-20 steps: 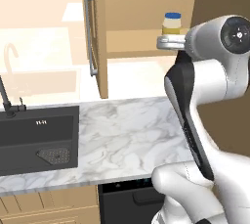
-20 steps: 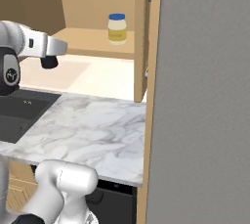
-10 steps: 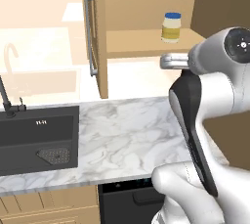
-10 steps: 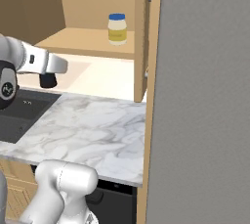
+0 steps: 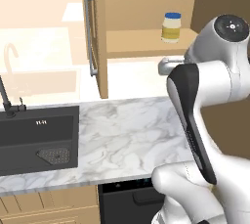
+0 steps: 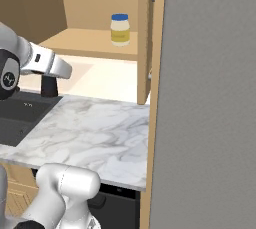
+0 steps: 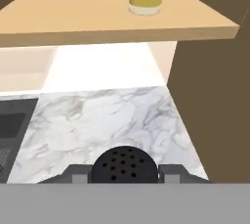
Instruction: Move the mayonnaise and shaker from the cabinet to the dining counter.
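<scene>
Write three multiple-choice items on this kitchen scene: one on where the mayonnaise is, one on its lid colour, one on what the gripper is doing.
1. Where does the mayonnaise stand?
A. On the cabinet shelf
B. In the sink
C. On the marble counter

2. What colour is its lid?
A. Red
B. Blue
C. Green

3. What state is the gripper in?
A. Open and empty
B. Shut on the mayonnaise
C. Shut on the shaker

Answers:
1. A: the jar sits upright on the wooden shelf, above the counter and away from the sink.
2. B: both base views show a blue cap on the pale-yellow jar.
3. C: in the hand view the jaws flank the black perforated top of the shaker, held out over the counter.
</scene>
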